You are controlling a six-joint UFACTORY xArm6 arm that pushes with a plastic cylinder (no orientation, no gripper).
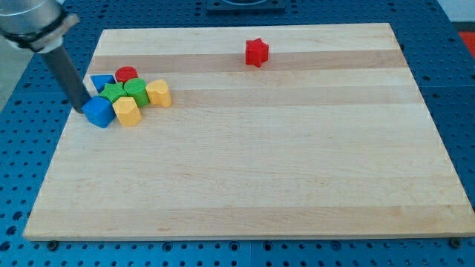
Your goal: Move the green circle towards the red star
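The tip (84, 110) touches the blue block (98, 112), left of the green circle (136, 90) (no gripper exists); red star (257, 52) lies far right.

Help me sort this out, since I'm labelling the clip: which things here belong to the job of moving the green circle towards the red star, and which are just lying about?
Belongs to the job:
- green circle, in the cluster at the view's left
- red star, alone near the view's top
- my tip, at the cluster's left edge, beside the blue cube

Just lying about:
- blue cube
- blue triangle
- red circle
- green star
- two yellow blocks
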